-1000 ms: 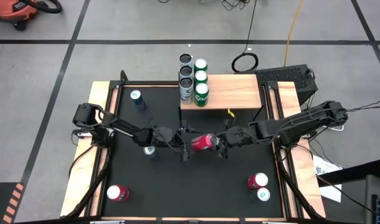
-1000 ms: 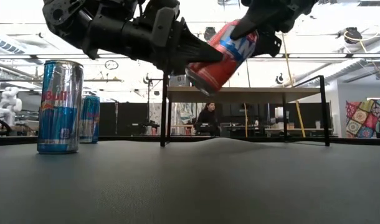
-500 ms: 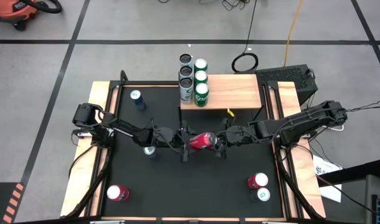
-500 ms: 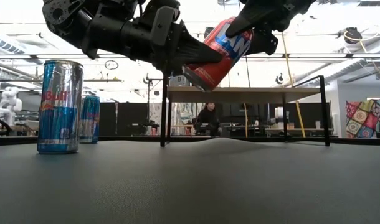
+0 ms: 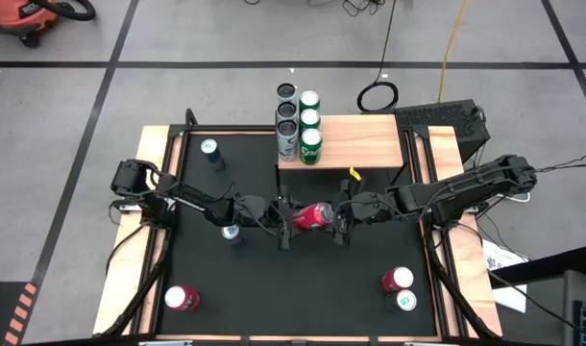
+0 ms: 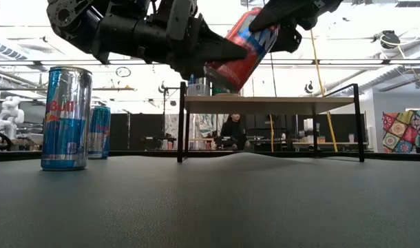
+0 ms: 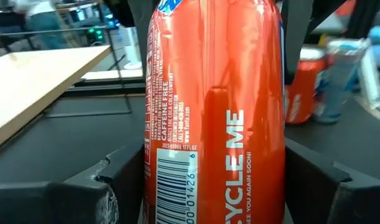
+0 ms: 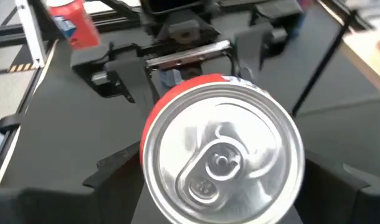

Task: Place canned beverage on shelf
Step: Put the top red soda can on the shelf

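- High view: red soda can (image 5: 313, 216) lies sideways in the air just in front of the shelf (image 5: 355, 140), between left gripper (image 5: 291, 220) and right gripper (image 5: 341, 217).
- Low view: can tilted, above shelf-top height.
- Left wrist view: left fingers (image 7: 99, 186) pinch the can's sides (barcode showing).
- Right wrist view: right fingers (image 8: 115, 165) flank its lid end; grip or gap, I cannot tell.

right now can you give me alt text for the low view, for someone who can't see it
Two dark robot grippers, left gripper and right gripper, meet on a tilted red can held in the air above the black table. Behind stands a low wooden shelf on thin black legs, and two blue cans stand upright at left.
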Controlling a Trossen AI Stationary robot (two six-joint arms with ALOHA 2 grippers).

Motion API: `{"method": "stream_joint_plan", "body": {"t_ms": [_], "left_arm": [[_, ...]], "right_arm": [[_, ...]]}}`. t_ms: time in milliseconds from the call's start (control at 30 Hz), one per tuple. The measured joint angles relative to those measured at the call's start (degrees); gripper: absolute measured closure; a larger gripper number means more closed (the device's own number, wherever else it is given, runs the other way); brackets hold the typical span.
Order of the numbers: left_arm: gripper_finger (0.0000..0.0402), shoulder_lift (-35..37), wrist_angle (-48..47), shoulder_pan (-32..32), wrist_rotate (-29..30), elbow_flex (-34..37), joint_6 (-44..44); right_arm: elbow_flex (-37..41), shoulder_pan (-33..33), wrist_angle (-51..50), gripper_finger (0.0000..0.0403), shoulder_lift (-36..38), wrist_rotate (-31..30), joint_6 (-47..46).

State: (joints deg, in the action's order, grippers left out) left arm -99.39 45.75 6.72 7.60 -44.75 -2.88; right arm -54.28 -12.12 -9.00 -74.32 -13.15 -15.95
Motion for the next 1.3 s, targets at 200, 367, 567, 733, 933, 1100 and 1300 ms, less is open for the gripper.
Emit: {"method": "stream_joint_plan", "body": {"t_ms": [200,367,567,733,933,1100,1300], "left_arm": [[0.0119,-0.1,5.0,-0.8,-7.0,1.0,2.4],[0.0120,0.0,14.1,-1.6,-9.5,5.1,4.3],[0.0120,0.0,19.9,-1.5,-10.3,7.6,5.6],[0.0120,-0.3,20.5,-1.5,-11.3,7.6,5.5],[0.0121,-0.4,19.8,-1.4,-12.2,7.6,5.3],[0.0121,-0.4,19.9,-1.4,-12.4,7.4,5.1],[0.0121,-0.4,19.6,-1.4,-12.3,7.4,5.2]], "right_arm": [[-0.1,-0.1,5.0,0.0050,-0.5,0.8,4.8],[-0.1,-0.5,8.1,0.0057,-0.6,-0.2,6.3],[-0.1,-0.8,9.3,0.0096,-0.9,-0.1,6.6],[0.0,-0.8,14.3,0.0100,-2.8,-0.3,7.6],[0.0,-0.8,17.3,0.0094,-4.9,-0.2,9.2],[0.0,-0.8,18.8,0.0117,-5.2,-0.1,10.2],[0.0,-0.8,18.6,0.0127,-5.3,-0.1,10.3]]}}
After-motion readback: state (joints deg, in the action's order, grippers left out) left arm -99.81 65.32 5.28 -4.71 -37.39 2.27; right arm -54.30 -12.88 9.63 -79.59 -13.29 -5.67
